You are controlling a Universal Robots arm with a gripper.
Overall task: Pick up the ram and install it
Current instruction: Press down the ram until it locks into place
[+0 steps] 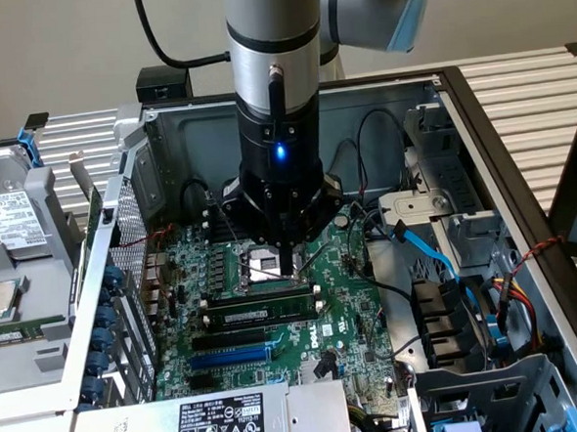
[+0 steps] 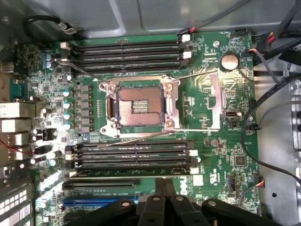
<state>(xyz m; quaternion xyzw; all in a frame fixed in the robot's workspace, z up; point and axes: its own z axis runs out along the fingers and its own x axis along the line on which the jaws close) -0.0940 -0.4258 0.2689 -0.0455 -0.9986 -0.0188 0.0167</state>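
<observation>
Nearest in the exterior view: white-labelled grey metal power supply box (image 1: 223,423) at the case's front edge. Behind it, green motherboard (image 1: 274,295) with a blue expansion slot (image 1: 231,358) and long black plastic memory slots (image 1: 259,301). Seated in one of those slots, long narrow green ram stick (image 1: 265,315) with dark chips. Just above, black gripper (image 1: 291,263), fingers closed on nothing, over the silver CPU socket (image 1: 265,263). Farthest back, grey case wall (image 1: 195,134).
</observation>
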